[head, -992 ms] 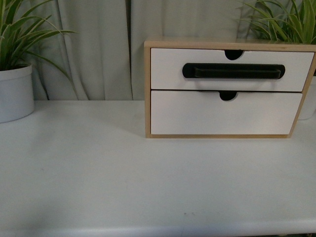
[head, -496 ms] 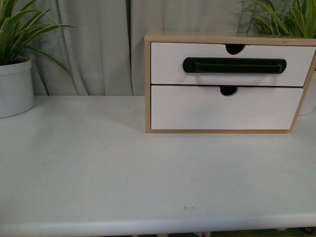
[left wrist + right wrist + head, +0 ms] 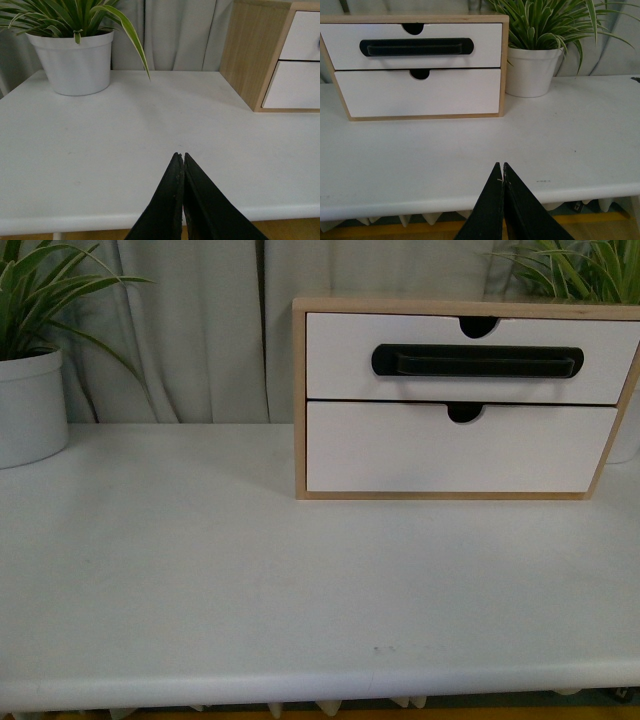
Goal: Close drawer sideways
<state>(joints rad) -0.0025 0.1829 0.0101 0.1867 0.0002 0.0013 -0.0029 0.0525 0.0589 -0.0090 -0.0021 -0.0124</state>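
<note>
Drawer [image 3: 470, 358]: upper of two, white front, long black bar handle [image 3: 478, 361], semicircular notch in top edge; sits in a light-wood box [image 3: 299, 400] at the back right of the white table [image 3: 250, 580], its front looking flush with the frame. Lower drawer [image 3: 450, 448]: plain white, notch only, no handle. No brand, label or writing can be read on any surface. Left gripper [image 3: 180, 159]: black fingers pressed together, holding nothing, above the table's near edge, well apart from the box. Right gripper [image 3: 501, 167]: fingers likewise together and empty, over the near edge, facing the box. White potted plant [image 3: 28, 405] at back left; second potted plant [image 3: 534, 70] just beside the box's right side. Grey curtain [image 3: 190, 330] behind.
</note>
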